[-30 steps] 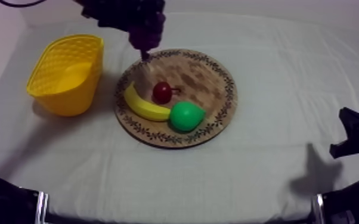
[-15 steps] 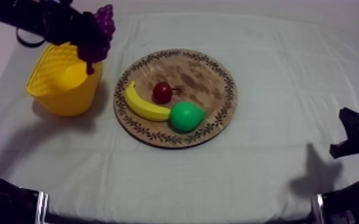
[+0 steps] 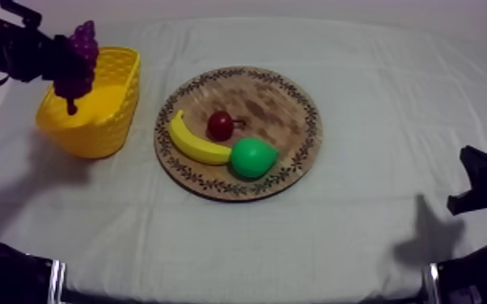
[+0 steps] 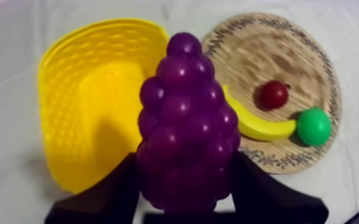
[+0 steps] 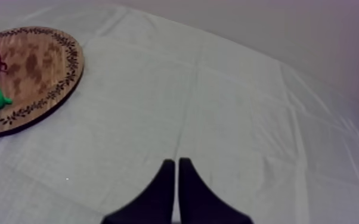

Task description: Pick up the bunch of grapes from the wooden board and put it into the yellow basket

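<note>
Top view: you see the left gripper (image 3: 59, 63) come in from the upper left, and it hangs above the yellow basket (image 3: 101, 121), which stands at the left side of the table (image 3: 376, 226). In the left wrist view the two black fingers (image 4: 107, 193) press on both sides of the bunch of grapes (image 4: 185, 119), so this claw is grasping the grapes. The bunch is in the air over the basket, close to the rim that is away from the wooden board (image 3: 283, 101), and it is not resting inside. On the board you find the banana (image 3: 192, 145), the small red fruit (image 3: 219, 124) and the pear (image 3: 252, 157). The banana touches the pear, and the red fruit is just beside both. The basket and the board are near each other but apart. The right gripper (image 5: 178, 179) is clenched on nothing, its fingers together as a narrow wedge over the bare cloth, well apart from the board.
</note>
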Robot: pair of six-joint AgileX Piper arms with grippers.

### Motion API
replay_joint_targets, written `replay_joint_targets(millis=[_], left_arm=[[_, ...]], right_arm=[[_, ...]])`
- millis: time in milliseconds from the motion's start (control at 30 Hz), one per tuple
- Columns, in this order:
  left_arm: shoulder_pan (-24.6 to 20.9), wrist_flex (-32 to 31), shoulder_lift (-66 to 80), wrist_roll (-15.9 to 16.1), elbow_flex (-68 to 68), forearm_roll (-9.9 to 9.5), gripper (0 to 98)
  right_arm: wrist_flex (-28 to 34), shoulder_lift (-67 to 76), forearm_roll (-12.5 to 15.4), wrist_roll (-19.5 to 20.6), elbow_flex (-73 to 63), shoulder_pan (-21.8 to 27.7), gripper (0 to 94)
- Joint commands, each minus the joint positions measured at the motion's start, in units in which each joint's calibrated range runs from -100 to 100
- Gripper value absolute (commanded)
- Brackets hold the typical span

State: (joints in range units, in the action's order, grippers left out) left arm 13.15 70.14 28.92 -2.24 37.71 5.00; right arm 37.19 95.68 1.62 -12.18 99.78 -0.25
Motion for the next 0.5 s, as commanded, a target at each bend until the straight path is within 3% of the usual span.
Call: replay_joint_targets(millis=[0,467], left_arm=[[-2.0,0.2,0.7,0.2,0.1,-0.12,44.4],[-3.6,-1.2,-8.6,-3.1,-9.5,-1.10,44.5]], right_arm=[[0.0,0.0,0.0,0.0,0.0,0.0,0.5],[0.0,0.0,0.0,0.0,0.0,0.0,0.5]])
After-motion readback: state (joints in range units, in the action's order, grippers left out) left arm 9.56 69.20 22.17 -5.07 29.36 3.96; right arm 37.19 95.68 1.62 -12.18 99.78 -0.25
